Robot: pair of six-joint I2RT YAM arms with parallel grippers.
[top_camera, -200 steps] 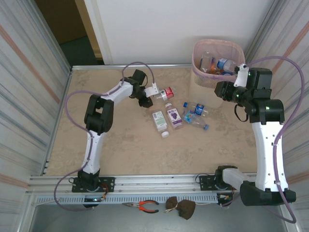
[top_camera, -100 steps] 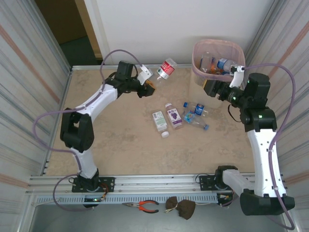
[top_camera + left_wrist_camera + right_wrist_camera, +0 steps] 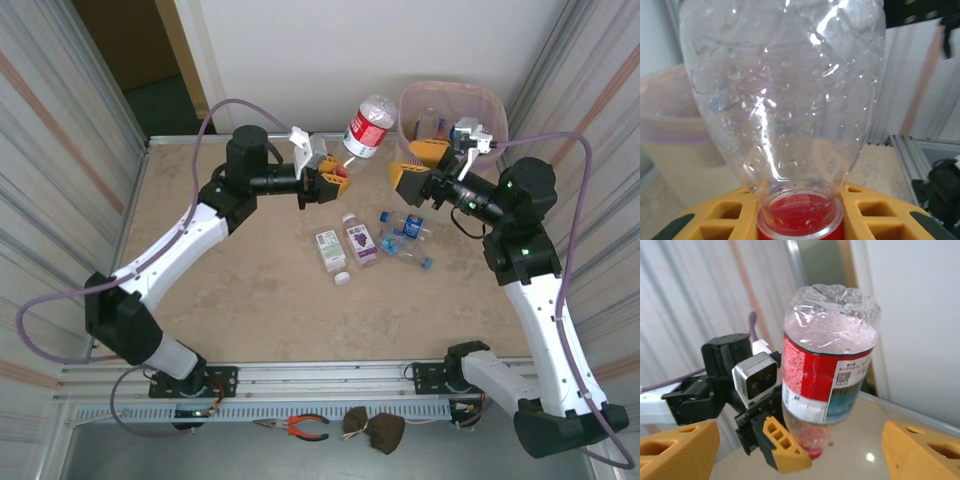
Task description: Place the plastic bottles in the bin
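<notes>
I'm looking at the counter [image 3: 250, 270], with the pink bin [image 3: 440, 86] sitting at its far right corner. There may be some bottles inside, but it's hard to see. A handful of loose bottles [image 3: 358, 240] are lying mid-counter. A red-label bottle [image 3: 368, 127] is hanging base-up just left of the bin, and my left pincer [image 3: 338, 179] is clamping its red cap end. The right pincer [image 3: 419, 165] is gaping wide, holding nothing.

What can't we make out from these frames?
- Bin contents: top external, partly hidden by the right end effector and its wrist.
- Held bottle: left wrist, base cut off by the top edge, red cap cut by the bottom edge.
- Labels on the table bottles: top external, too small to read.
</notes>
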